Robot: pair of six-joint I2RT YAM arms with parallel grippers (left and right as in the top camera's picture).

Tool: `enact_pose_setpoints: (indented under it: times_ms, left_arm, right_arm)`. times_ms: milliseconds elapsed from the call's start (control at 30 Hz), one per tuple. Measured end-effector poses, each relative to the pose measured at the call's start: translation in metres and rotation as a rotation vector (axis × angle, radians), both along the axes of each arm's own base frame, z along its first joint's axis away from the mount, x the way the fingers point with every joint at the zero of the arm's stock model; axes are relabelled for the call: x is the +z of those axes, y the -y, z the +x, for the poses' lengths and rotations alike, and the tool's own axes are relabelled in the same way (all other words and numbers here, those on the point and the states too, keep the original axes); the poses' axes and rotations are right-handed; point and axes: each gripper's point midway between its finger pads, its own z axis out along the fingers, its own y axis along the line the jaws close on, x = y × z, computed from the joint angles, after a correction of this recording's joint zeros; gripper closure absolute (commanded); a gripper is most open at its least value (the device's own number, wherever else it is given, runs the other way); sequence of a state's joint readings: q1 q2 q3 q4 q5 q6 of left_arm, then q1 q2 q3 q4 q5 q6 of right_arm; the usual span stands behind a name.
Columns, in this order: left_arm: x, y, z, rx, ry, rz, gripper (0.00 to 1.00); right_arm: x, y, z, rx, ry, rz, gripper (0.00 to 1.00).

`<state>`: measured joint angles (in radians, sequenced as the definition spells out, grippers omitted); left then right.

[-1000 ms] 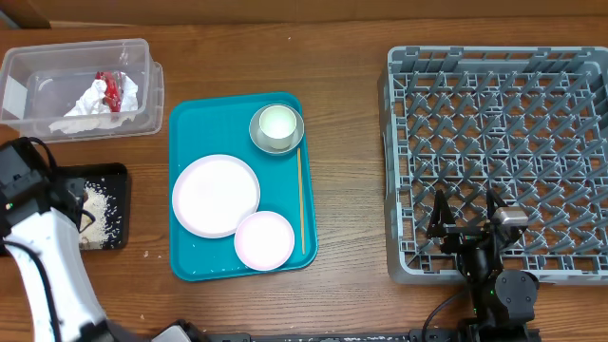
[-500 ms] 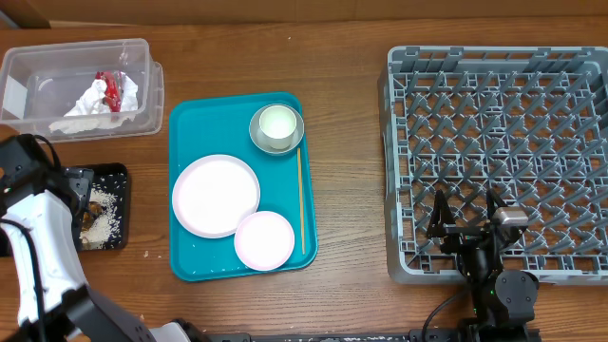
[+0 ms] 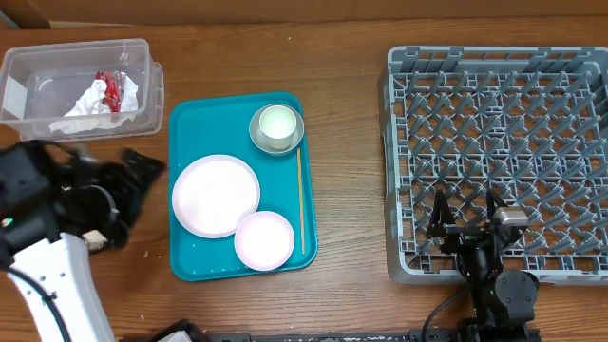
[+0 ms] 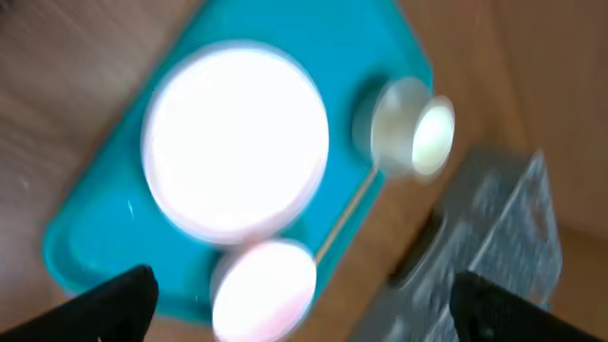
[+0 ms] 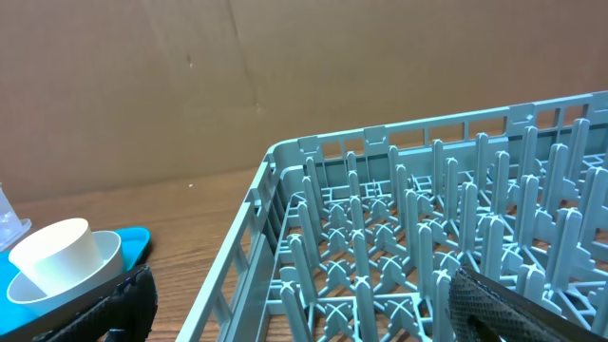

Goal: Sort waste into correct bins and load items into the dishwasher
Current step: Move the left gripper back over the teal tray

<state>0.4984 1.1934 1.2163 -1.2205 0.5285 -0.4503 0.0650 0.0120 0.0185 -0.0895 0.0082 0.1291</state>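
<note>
- Clear tub (image 3: 142, 57), top left of the wooden table (image 3: 351, 171): glossy see-through walls, rounded corners. Inside lie the crumpled white napkin (image 3: 90, 104) and the red-and-white wrapper (image 3: 114, 87), touching each other.
- Teal tray (image 3: 190, 123), smooth plastic, stands between the tub and the rack. It carries the flat round plate (image 3: 216, 195), with the small bowl (image 3: 264, 239) against the plate's near-right edge. The white cup (image 3: 277, 123) sits inside the grey-rimmed bowl (image 3: 256, 138) at the far corner. A thin wooden stick (image 3: 301, 199) lies along the tray's right side.
- Dish rack (image 3: 494, 114), right side: grey lattice floor, rows of upright pegs, no dishes in it.
- Left gripper (image 3: 136, 182) hovers just beside the tray's left edge, blurred overhead. Its wrist view shows dark fingers (image 4: 114, 302) in opposite bottom corners, spread wide, nothing between them.
- Right gripper (image 3: 465, 217) hangs over the rack's near edge, jaws wide and empty.
- Left wrist view only (soft focus): plate and small bowl glare bright white-pink, and the rack is a grey smear.
- Right wrist view only: side-on, the cup tilts in its bowl, and the pegs read as tapered blue-grey spikes. A plain brown cardboard wall (image 5: 190, 85) stands behind.
</note>
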Motion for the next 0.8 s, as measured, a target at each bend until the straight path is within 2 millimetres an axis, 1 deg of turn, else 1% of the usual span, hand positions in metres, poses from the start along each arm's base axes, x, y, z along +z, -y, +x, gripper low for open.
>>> enact_pose_setpoints:
  times_ms: [33, 100, 200, 333, 467, 600, 667, 700, 733, 767, 800]
  left_arm:
    - [-0.003, 0.011, -0.004, -0.045, -0.022, -0.009, 0.0]
    - [-0.006, 0.024, -0.008, -0.105, -0.043, -0.008, 0.0]
    - [-0.01, 0.035, -0.009, -0.169, -0.062, 0.01, 0.0]
    - [-0.014, 0.043, -0.007, -0.211, -0.079, 0.017, 0.0]
    - [-0.015, 0.043, -0.003, -0.198, -0.077, 0.016, 0.0]
    - [-0.011, 0.037, 0.011, -0.168, -0.027, 0.038, 0.0]
    - [-0.007, 0.03, 0.02, -0.129, 0.002, 0.045, 0.0]
    - [-0.006, 0.023, 0.025, -0.1, 0.019, 0.051, 0.0]
    - [-0.004, 0.012, 0.03, -0.056, 0.034, 0.067, 0.0]
    - [-0.003, -0.005, 0.035, 0.014, 0.045, 0.087, 0.0]
    - [-0.003, -0.017, 0.038, 0.063, 0.049, 0.103, 0.0]
  right_arm:
    - [0.0, 0.0, 0.0, 0.0, 0.0, 0.001, 0.0]
    - [0.0, 0.0, 0.0, 0.0, 0.0, 0.0, 0.0]
    - [0.0, 0.0, 0.0, 0.0, 0.0, 0.0, 0.0]
    - [0.0, 0.0, 0.0, 0.0, 0.0, 0.0, 0.0]
    - [0.0, 0.0, 0.0, 0.0, 0.0, 0.0, 0.0]
    - [0.0, 0.0, 0.0, 0.0, 0.0, 0.0, 0.0]
    - [0.0, 0.0, 0.0, 0.0, 0.0, 0.0, 0.0]
    - [0.0, 0.0, 0.0, 0.0, 0.0, 0.0, 0.0]
    - [0.0, 0.0, 0.0, 0.0, 0.0, 0.0, 0.0]
    - [0.0, 0.0, 0.0, 0.0, 0.0, 0.0, 0.0]
    - [0.0, 0.0, 0.0, 0.0, 0.0, 0.0, 0.0]
